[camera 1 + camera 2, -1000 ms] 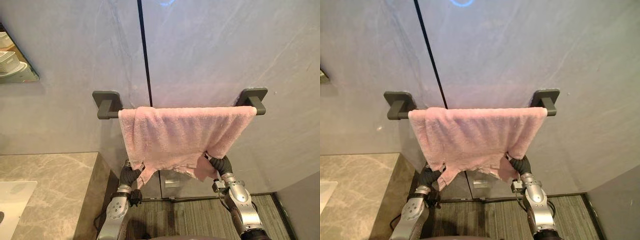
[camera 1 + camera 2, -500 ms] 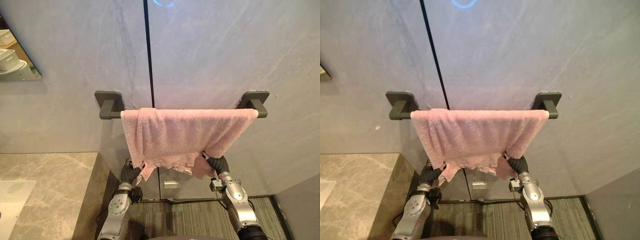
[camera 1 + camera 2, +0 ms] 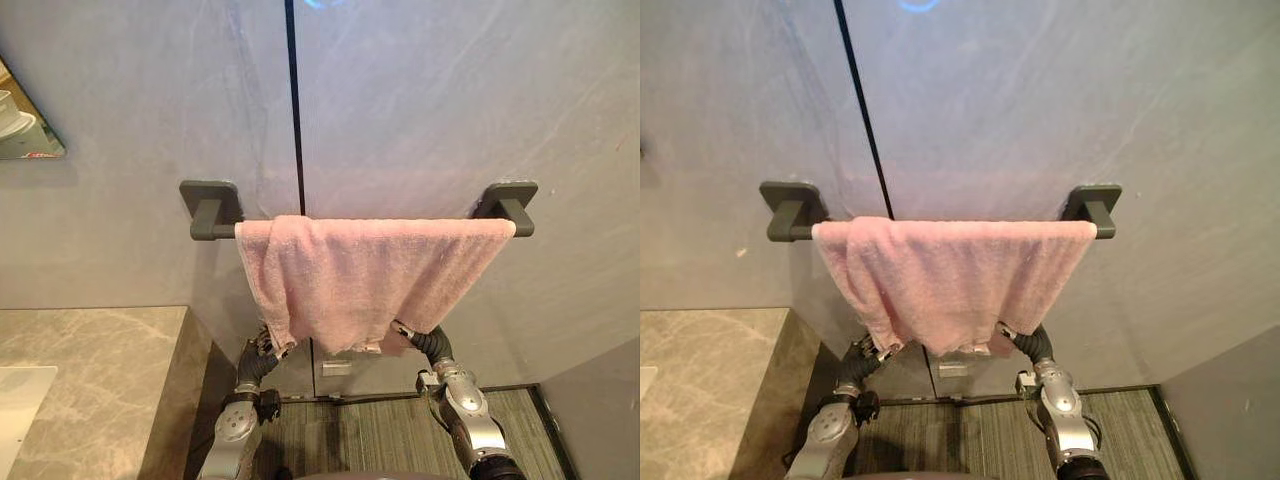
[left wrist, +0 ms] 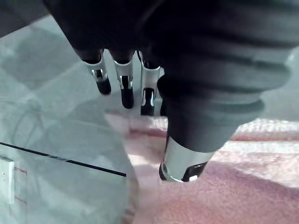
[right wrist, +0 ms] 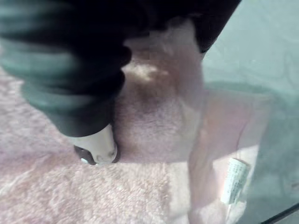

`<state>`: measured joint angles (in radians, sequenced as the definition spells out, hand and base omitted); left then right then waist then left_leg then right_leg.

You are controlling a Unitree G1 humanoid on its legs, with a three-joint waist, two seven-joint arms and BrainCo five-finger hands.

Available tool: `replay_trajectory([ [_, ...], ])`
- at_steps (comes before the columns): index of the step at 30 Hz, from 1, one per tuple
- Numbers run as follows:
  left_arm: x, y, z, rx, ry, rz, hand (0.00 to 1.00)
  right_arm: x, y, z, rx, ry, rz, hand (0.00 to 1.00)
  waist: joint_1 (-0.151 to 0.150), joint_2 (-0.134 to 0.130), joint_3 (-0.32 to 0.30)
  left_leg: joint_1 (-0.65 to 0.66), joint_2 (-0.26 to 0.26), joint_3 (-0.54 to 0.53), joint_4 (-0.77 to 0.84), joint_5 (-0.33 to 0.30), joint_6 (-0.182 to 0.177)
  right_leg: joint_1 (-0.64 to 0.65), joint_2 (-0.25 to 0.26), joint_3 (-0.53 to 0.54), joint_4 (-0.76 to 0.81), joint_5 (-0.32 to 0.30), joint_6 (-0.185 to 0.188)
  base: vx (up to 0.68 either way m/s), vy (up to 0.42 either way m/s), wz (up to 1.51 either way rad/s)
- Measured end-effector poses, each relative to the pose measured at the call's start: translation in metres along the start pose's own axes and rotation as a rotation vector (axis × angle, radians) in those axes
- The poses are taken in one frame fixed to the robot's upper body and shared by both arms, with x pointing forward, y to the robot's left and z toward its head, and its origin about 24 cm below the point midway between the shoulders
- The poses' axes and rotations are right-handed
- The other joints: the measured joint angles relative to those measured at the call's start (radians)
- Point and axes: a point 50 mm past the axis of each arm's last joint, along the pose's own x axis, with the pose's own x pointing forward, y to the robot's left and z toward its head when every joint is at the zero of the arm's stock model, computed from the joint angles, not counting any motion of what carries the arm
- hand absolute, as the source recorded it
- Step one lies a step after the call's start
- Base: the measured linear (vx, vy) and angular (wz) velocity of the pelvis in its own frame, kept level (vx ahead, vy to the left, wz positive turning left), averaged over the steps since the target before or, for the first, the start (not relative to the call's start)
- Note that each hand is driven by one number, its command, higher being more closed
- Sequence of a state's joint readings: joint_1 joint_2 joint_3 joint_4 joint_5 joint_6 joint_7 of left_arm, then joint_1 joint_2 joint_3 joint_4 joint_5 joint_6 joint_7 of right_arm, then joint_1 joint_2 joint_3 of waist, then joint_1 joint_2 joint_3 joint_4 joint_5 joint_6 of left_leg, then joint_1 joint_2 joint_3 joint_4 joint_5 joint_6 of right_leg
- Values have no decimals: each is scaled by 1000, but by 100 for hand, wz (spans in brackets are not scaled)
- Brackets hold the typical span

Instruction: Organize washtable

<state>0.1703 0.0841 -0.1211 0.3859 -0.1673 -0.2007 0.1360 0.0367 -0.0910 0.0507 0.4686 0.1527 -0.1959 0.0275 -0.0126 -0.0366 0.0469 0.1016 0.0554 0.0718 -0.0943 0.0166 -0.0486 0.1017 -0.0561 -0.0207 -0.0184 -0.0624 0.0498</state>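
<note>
Status: pink towel [image 3: 370, 275] is draped over the dark grey towel bar [image 3: 505, 205] on the grey wall [image 3: 430, 100], directly above both hands. It reaches the bracket above the right hand and stops just short of the bracket above the left hand. The end on the left hand's side is folded over on itself.

Left hand [image 3: 262, 349]: sits just below the towel's lower corner on its own side. Its wrist view has the fingers [image 4: 125, 91] straight, in a row, pointing at the wall, with nothing between them. The thumb [image 4: 181, 161] is out straight too, over the pink pile; can't tell if it touches. So this hand is unclenched and holds nothing.

Right hand [image 5: 96, 148]: tucked under the towel's lower hem on its side, with cloth lying over it. Its thumb rests against the pile. Grip state: can't tell, the towel hides it. 1 small white label [image 5: 232, 179] hangs off the hem just past this hand.

Surroundings: marble counter [image 3: 90, 370] is outboard of the left hand, well apart from the towel. Mirror corner [image 3: 22, 125] is high above that hand, further outboard. Grey striped carpet [image 3: 350, 430] lies below both hands. 1 black vertical seam [image 3: 292, 100] in the wall runs down to the bar above the left hand.
</note>
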Motion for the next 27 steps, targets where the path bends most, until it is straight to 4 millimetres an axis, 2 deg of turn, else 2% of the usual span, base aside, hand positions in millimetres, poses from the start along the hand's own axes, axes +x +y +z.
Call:
replay_trajectory([
  [5, -2, 4, -5, -38, 24, 25, 0, -10, -6, -19, 59, 74, -46, 0, 0, 1, 0, 0, 0, 7, 0, 0, 0, -1, 0, 3, -3, 4, 0, -6, -7, -2],
  [8, -2, 11, -5, -86, 27, 61, 0, -19, -17, -30, 105, 116, -127, 0, 0, 3, 1, 2, 1, 8, 0, 0, 0, -1, 0, 8, -2, 5, 0, 0, 0, 0],
  [12, -9, 35, 0, -175, -4, 175, 0, -36, -40, -41, 173, 147, -269, 0, -4, 12, 7, 4, 1, 12, 0, 0, 0, -2, 0, 13, 0, 5, 0, -3, -1, -1],
  [16, -15, 53, 11, -210, -63, 253, 0, -49, -63, -40, 203, 126, -384, 0, -4, 18, 7, 7, 1, 13, 0, 0, 0, -2, 1, 14, 4, 5, 0, 0, 0, 0],
  [19, -21, 62, 21, -233, -116, 291, 0, -54, -75, -29, 201, 71, -438, 0, -3, 23, 8, 14, 2, 17, 0, -1, 0, -2, 1, 20, 17, 3, 1, -35, -12, -4],
  [21, -25, 60, 29, -255, -159, 295, 0, -59, -81, -19, 201, 19, -476, 0, -2, 26, 9, 18, 2, 19, 0, -6, 2, -2, 0, 22, 24, -2, 7, -50, -11, -3],
  [23, -31, 59, 42, -278, -222, 302, 0, -65, -89, -1, 194, -68, -520, 0, -3, 28, 10, 25, 1, 20, 0, -11, -1, -3, -1, 22, 37, -10, 6, -38, -9, -1],
  [25, -37, 63, 65, -297, -332, 313, 0, -71, -96, 27, 157, -192, -554, 0, -2, 28, 10, 34, 2, 24, 0, -13, 0, -2, -1, 24, 52, -20, 5, -20, -15, -4],
  [27, -43, 67, 78, -293, -391, 324, 0, -74, -96, 47, 142, -279, -568, 0, -2, 29, 9, 36, 3, 25, 1, -12, 2, -2, -1, 23, 54, -22, 5, 0, 0, 0],
])
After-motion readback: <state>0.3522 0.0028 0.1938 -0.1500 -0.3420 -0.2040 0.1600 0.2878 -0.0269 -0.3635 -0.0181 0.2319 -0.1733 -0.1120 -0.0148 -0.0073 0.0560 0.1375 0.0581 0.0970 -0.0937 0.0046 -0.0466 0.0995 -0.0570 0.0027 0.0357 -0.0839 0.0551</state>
